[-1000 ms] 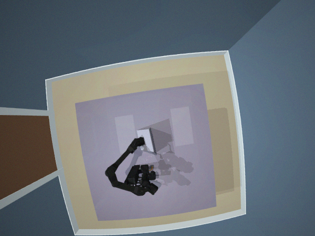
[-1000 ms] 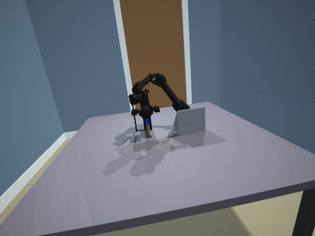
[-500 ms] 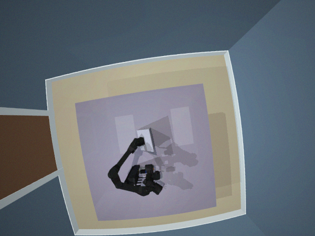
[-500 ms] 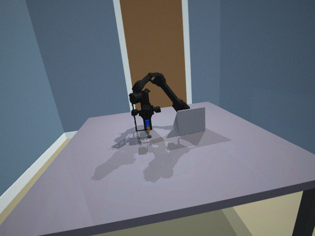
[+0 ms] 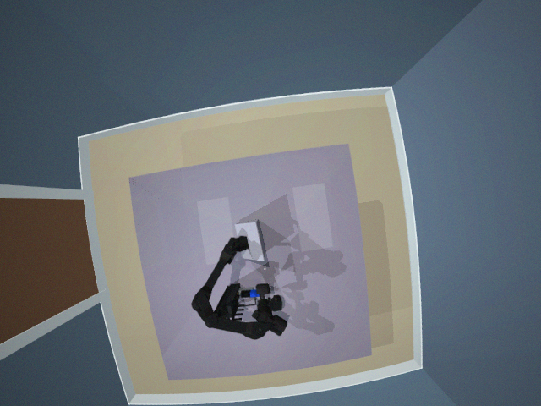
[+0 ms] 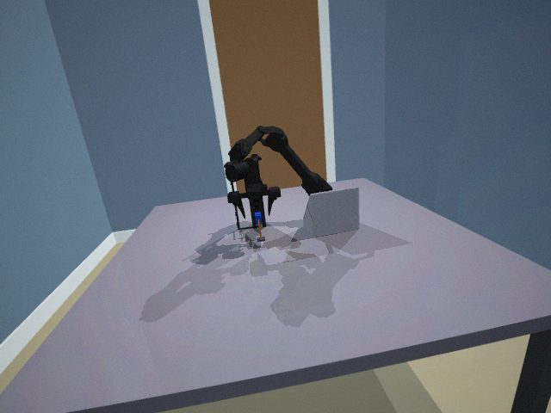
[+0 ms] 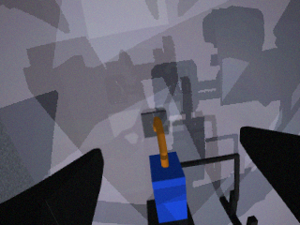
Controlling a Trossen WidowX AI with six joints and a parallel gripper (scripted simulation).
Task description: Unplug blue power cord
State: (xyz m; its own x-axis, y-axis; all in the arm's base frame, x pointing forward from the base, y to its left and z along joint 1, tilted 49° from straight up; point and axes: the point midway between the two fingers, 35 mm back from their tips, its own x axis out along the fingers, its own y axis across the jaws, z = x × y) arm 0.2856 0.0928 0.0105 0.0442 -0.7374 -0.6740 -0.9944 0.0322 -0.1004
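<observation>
gripper (image 7: 168,169) spread wide, holds nothing | blue plug (image 7: 169,187) btwn fingers | grey box (image 6: 333,212) nearby

A grey box (image 6: 333,212) stands on the lilac table (image 6: 400,284) before a brown door (image 6: 267,80).
</observation>
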